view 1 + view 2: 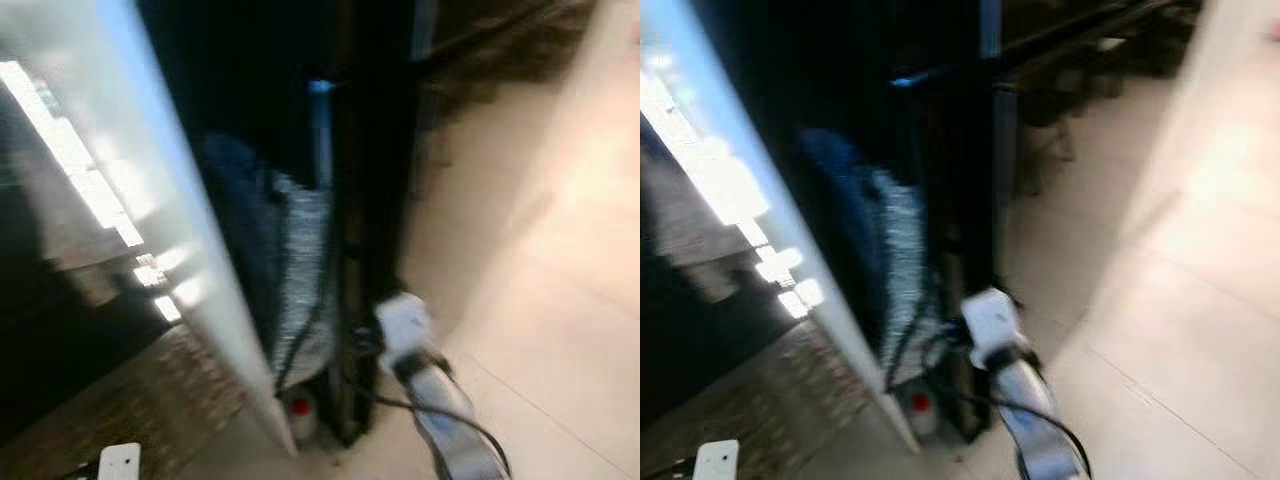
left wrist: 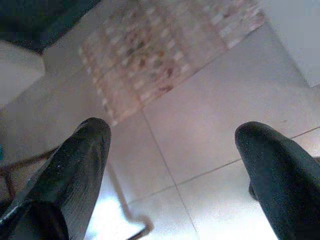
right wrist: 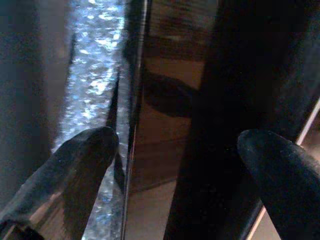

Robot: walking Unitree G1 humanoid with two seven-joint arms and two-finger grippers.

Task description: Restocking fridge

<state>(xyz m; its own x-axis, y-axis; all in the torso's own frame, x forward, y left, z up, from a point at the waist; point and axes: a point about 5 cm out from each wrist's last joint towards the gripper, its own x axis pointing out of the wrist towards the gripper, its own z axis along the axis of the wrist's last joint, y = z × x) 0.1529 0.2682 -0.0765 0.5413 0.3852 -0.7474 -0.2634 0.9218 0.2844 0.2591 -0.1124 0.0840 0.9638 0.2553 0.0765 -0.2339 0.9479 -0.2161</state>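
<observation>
The head views are blurred. A tall dark glossy fridge body (image 1: 370,150) stands ahead, with a pale shiny panel (image 1: 150,200) slanting across the left. Between them is a dark gap holding a silvery, foil-like sheet (image 1: 300,270). My right arm (image 1: 445,410) reaches from the lower right to the dark edge, low down. In the right wrist view my right gripper (image 3: 175,145) is open, its fingers either side of the dark glossy edge (image 3: 210,100), with the sparkling sheet (image 3: 95,75) beside it. My left gripper (image 2: 172,135) is open and holds nothing over the floor tiles.
Pale floor tiles (image 1: 560,300) spread out to the right. A small red-topped object (image 1: 300,408) sits on the floor at the foot of the gap, near black cables (image 1: 400,400). A patterned rug (image 2: 165,45) lies on the tiles below the left gripper.
</observation>
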